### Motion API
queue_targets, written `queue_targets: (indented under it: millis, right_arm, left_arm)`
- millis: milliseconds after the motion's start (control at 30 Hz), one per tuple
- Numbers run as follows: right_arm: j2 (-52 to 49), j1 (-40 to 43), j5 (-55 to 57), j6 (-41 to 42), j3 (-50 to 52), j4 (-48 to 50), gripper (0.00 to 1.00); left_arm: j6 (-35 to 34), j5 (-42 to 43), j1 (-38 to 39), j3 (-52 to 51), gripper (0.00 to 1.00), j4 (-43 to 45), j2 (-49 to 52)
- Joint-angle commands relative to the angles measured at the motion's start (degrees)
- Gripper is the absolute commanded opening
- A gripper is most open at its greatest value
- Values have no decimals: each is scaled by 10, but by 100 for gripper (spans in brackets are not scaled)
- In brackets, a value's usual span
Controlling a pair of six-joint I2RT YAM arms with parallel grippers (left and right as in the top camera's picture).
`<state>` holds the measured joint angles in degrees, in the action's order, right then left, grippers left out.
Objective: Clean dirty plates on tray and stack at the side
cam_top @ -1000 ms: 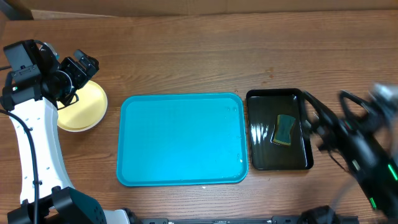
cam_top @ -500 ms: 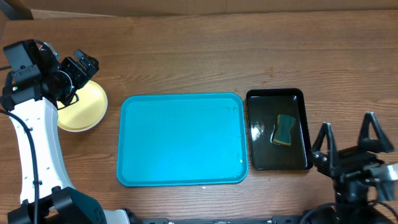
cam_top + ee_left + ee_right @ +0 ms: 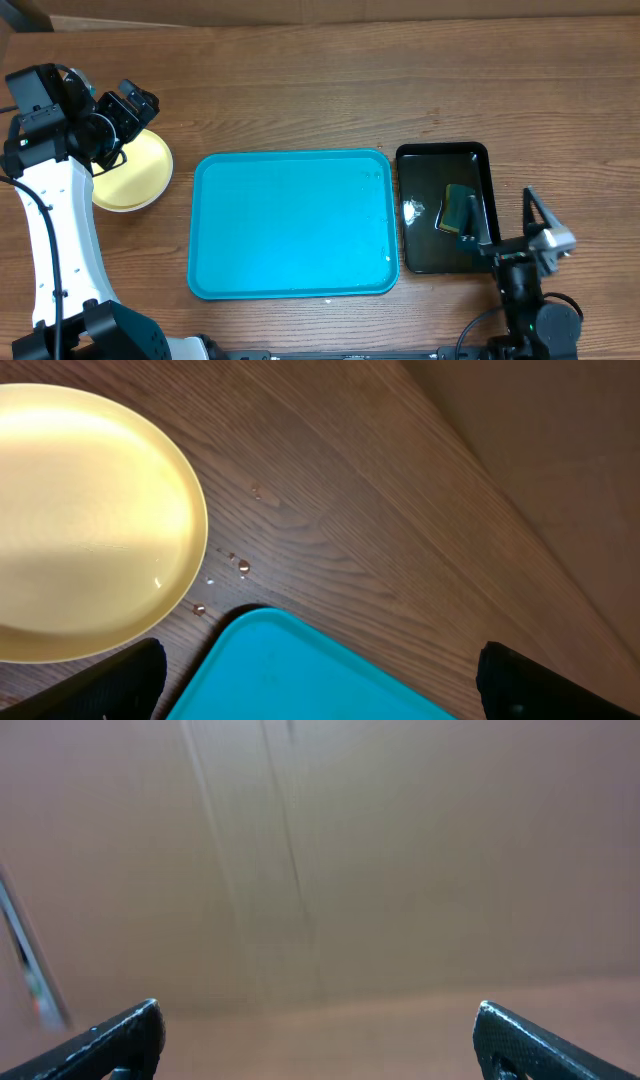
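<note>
A pale yellow plate (image 3: 132,175) lies on the wood left of the turquoise tray (image 3: 290,225), which has nothing on it. My left gripper (image 3: 142,102) hangs open above the plate's far edge, nothing between its fingers. In the left wrist view the plate (image 3: 90,520) fills the upper left and a corner of the tray (image 3: 300,680) shows low down, under the open left gripper (image 3: 320,690). My right gripper (image 3: 503,218) stands open at the table's front right, beside the black tray. The right wrist view shows the right gripper (image 3: 320,1035) open against a blurred brown background.
A glossy black tray (image 3: 425,250) right of the turquoise tray holds a green and yellow sponge (image 3: 458,208). Small water drops (image 3: 240,565) dot the wood between plate and tray. A cardboard wall (image 3: 320,10) runs along the table's back edge.
My right arm has pulled back from the right side to the table's front edge and now points upward. The left arm, plate and trays have not moved.
</note>
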<state>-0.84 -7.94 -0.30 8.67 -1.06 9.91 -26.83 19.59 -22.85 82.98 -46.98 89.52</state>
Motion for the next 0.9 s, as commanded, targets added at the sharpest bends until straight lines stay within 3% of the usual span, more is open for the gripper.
queue_targets:
  millis: [0,167,300,600,767,867]
  right_arm:
    - [7,3,-14,-54,6,-47,100]
    - [7,3,-12,-132,6,-152,100]
    - [7,14,-9,-196,6,-148,100]
    - [7,34,-6,-189,6,-147,100]
    - [7,34,37,-104,6,-143,100]
    - [7,34,32,-101,6,-144,100]
  left_arm:
    - [9,8,3,4,100,1,4]
    - [9,8,3,4,100,1,4]
    - [9,8,3,4,100,1,4]
    - [9,8,3,4,100,1,4]
    - [9,8,3,4,100,1,4]
    - [9,8,3,4,100,1,4]
